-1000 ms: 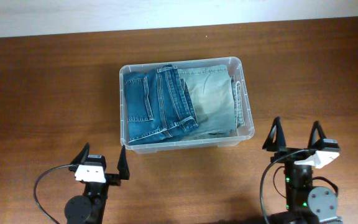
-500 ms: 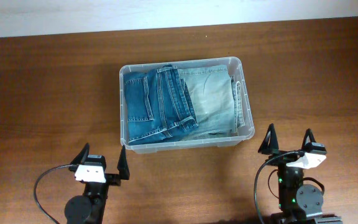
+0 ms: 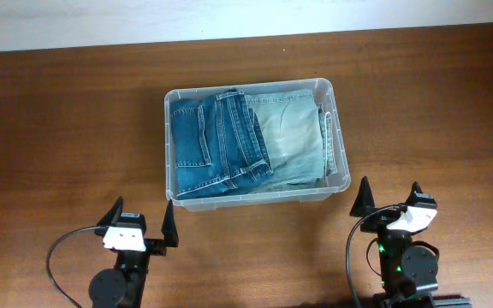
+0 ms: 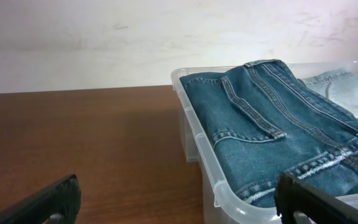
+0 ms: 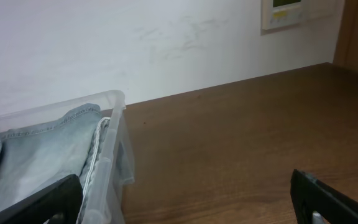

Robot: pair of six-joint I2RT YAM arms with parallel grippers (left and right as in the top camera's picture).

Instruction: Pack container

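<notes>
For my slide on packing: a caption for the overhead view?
Folded jeans in the container on the table; left gripper and right gripper open, empty.

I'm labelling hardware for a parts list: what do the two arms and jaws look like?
On left gripper and right gripper, black pointed jaws sit on a white block above a black round-jointed arm. A black cable loops beside each. Green lights show on the right arm.
</notes>
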